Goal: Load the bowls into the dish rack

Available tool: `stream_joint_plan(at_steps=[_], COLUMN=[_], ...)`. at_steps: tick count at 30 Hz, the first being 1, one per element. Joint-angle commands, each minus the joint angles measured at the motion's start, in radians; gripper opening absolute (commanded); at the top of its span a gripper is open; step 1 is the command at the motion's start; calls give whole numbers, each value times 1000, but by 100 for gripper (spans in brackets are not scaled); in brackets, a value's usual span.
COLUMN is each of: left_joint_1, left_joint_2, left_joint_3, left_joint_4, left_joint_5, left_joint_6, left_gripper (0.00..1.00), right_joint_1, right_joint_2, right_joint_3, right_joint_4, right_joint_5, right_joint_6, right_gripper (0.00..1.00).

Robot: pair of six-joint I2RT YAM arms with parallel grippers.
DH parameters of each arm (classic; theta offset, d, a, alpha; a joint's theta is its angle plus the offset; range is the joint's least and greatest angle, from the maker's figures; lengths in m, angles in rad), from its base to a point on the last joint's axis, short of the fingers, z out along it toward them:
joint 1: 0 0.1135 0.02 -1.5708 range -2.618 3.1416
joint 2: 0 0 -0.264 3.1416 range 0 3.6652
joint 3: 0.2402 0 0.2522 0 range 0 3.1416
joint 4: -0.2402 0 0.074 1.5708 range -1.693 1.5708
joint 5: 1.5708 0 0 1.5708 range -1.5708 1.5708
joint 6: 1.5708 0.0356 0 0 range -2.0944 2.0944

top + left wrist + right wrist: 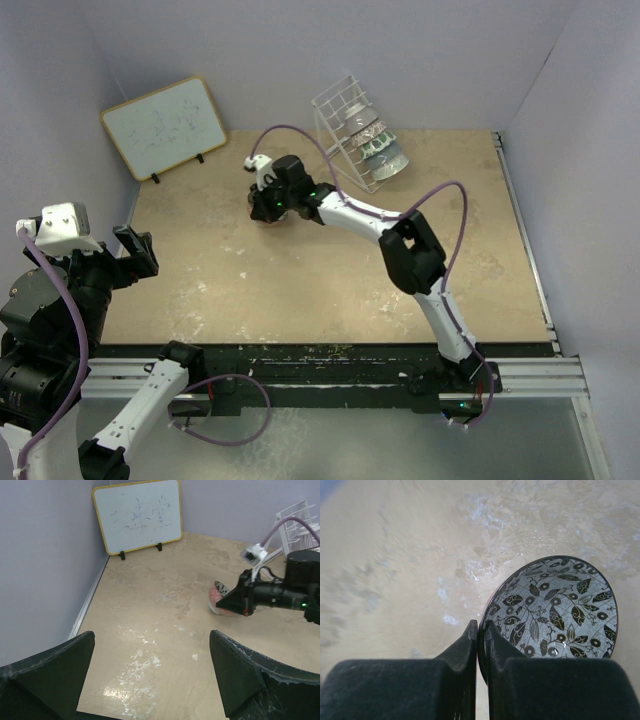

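**Task stage: late.** The dish rack [345, 110], at the far side of the counter [300, 290], holds several loaded bowls [378, 145] standing on edge; their exact count cannot be read. The right gripper [481, 639] is pinched on the rim of 1 leaf-patterned bowl [555, 607], just above the counter and well apart from the rack. No other loose bowl shows. The left gripper [150, 680] is spread wide, holding nothing.
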Motion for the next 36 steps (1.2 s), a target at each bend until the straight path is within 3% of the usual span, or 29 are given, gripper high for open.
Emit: stream_joint_plan(at_steps=[1, 8, 18, 26, 36], left_joint_1=[-5, -7, -6, -6, -6], left_joint_2=[-1, 9, 16, 20, 26], left_joint_3=[3, 17, 38, 44, 34], left_joint_4=[21, 31, 31, 27, 32], left_joint_5=[-3, 5, 7, -2, -7], left_joint_6=[-7, -3, 2, 8, 18], left_gripper=[99, 99, 99, 99, 99], right_joint_1=[-126, -312, -510, -575, -578], right_joint_2=[-223, -351, -214, -170, -152], right_joint_3=[-159, -358, -350, -365, -370], right_joint_4=[408, 910, 1533, 1619, 1591], right_joint_5=[-201, -309, -242, -46, 217], right_joint_6=[322, 773, 1329, 1443, 1481], right_gripper=[1, 1, 1, 1, 1])
